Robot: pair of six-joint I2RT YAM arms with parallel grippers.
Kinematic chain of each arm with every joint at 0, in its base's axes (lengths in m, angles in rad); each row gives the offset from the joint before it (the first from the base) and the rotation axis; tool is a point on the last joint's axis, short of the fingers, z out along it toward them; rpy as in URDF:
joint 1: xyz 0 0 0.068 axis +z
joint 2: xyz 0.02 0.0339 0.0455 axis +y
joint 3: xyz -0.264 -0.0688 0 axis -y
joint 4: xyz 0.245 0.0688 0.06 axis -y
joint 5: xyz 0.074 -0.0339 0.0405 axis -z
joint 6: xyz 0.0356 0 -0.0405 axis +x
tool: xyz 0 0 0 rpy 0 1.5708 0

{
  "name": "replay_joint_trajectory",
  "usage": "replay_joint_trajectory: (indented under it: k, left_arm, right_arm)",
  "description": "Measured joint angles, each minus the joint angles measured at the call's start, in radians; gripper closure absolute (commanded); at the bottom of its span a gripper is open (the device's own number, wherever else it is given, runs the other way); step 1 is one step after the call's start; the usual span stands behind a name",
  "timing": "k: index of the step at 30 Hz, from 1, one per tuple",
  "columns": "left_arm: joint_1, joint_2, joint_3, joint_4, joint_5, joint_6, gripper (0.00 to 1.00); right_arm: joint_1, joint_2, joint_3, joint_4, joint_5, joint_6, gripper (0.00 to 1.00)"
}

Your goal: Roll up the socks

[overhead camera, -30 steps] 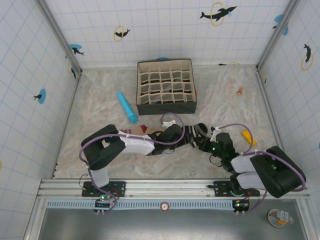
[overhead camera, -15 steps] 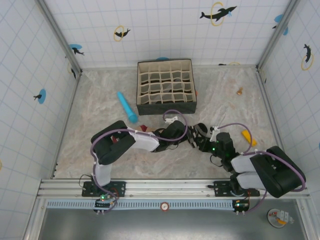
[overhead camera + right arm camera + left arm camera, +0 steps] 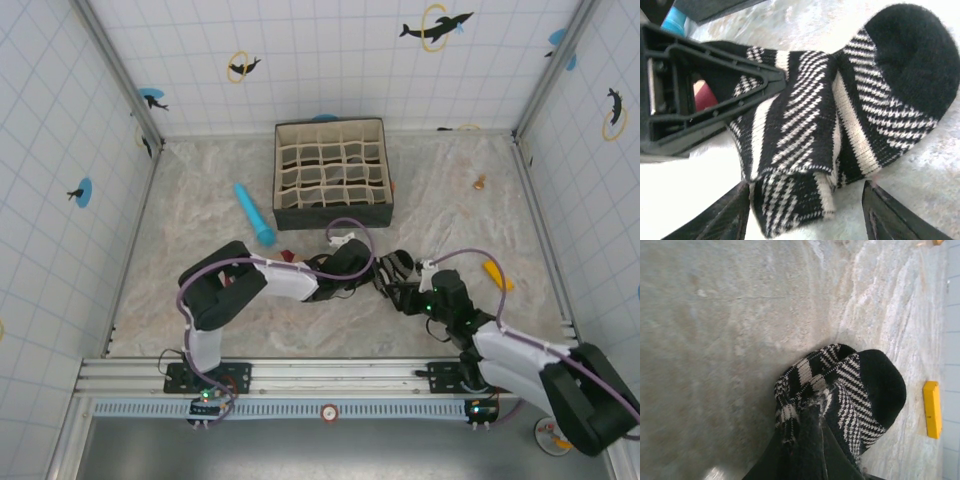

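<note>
The black-and-white striped sock (image 3: 840, 100) lies folded on the marbled table, its black toe (image 3: 882, 385) pointing away. My left gripper (image 3: 812, 407) is shut on a fold of that sock (image 3: 392, 268), fingers pinched together in the knit. In the right wrist view the left gripper (image 3: 715, 85) comes in from the upper left. My right gripper (image 3: 810, 212) is open, its fingers standing either side of the sock's near folded end without touching it. A small maroon bit of the other sock (image 3: 288, 256) peeks out beside the left arm; the rest is hidden under the arm.
A blue cylinder (image 3: 255, 213) lies left of a fabric divider box (image 3: 333, 172) at the back middle. A yellow piece (image 3: 495, 275) lies right of the grippers. A small brown object (image 3: 480, 182) sits far right. Tiled walls enclose the table.
My left gripper has closed on the striped sock. My right gripper has opened, let the sock go and pulled back a little toward the near edge.
</note>
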Motion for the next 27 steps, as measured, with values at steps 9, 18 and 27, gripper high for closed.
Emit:
replay_joint_trajectory:
  k: [9,18,27]
  left_arm:
    - [0.000,-0.111,-0.053,-0.174,-0.005,-0.042,1.00]
    - [0.000,-0.143,-0.085,-0.203,0.007,-0.069,1.00]
    - [-0.009,-0.171,-0.116,-0.206,0.010,-0.076,1.00]
  right_arm:
    - [0.331,-0.223,0.048,-0.150,0.279,-0.211,0.20]
    - [0.685,-0.034,0.047,-0.073,0.595,-0.433,0.20]
    - [0.749,0.233,0.052,0.137,0.752,-0.578,0.20]
